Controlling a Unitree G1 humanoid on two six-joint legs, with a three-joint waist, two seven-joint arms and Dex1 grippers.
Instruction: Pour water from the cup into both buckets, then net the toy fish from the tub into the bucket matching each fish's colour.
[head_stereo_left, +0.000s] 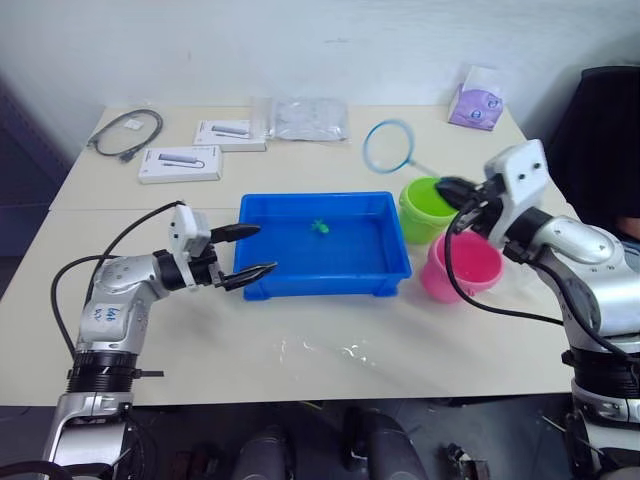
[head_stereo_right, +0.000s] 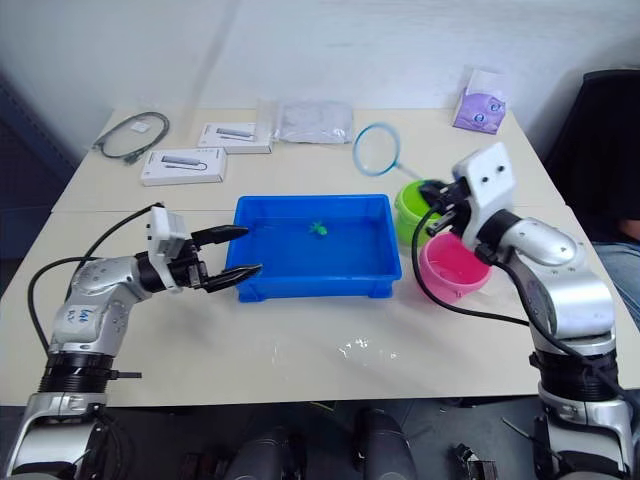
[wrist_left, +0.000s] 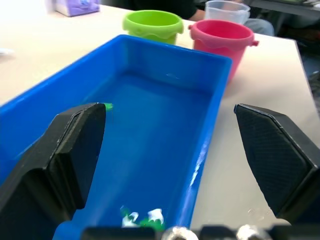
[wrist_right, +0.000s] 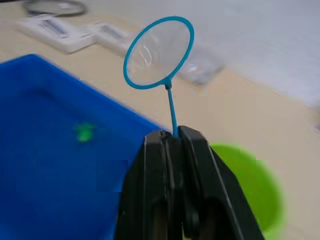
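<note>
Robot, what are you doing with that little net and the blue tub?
The right gripper is shut on the net's handle, holding its hoop up over the table behind the tub. One green fish sits in the tub. The left gripper is open at the tub's left end. The green bucket and pink bucket stand on the tub's right.

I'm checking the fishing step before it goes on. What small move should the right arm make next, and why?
Probably swing the net down toward the green fish in the tub. The right gripper is shut on the net's handle, with the hoop held up beyond the tub's far rim, near the green bucket. The open left gripper is at the tub's left end.
</note>
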